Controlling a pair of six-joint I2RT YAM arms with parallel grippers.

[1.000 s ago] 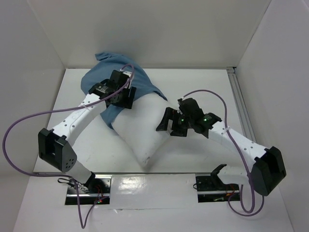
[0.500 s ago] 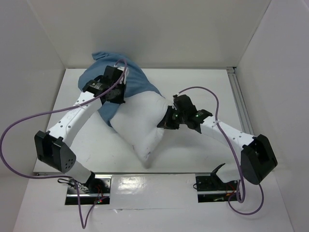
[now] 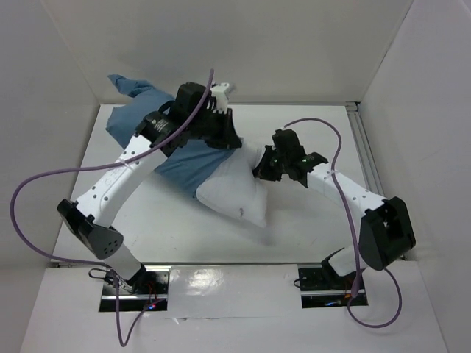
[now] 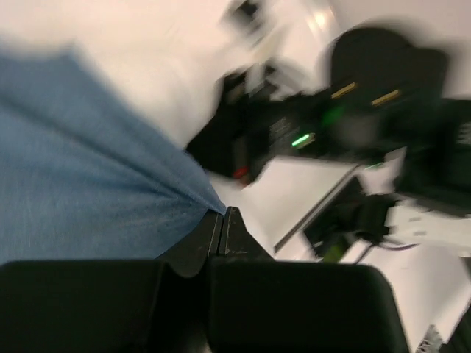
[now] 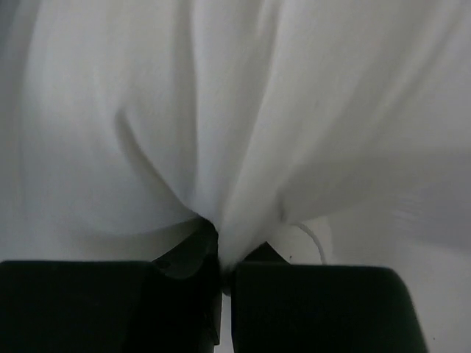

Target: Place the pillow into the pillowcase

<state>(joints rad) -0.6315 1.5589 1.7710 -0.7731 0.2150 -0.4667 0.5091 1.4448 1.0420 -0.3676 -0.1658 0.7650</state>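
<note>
While both arms reach in over the white table (image 3: 316,228), each has cloth pinched between its fingers.
Left gripper (image 4: 224,218): clamped tight on an edge of the pillowcase (image 3: 176,162), with the blue cloth drawn to a point at its tips; the wrist view is blurred.
Right gripper (image 5: 223,254): closed on a fold of the pillow (image 3: 234,193), with white fabric gathered into the jaws.
Pillow: lies mid-table between the two grippers, one corner toward the arm bases, its far left end covered by blue cloth; whether that end is inside or merely under, I cannot tell.
Pillowcase: spread left of the pillow, running back to the rear wall, where a bunch stands up.
</note>
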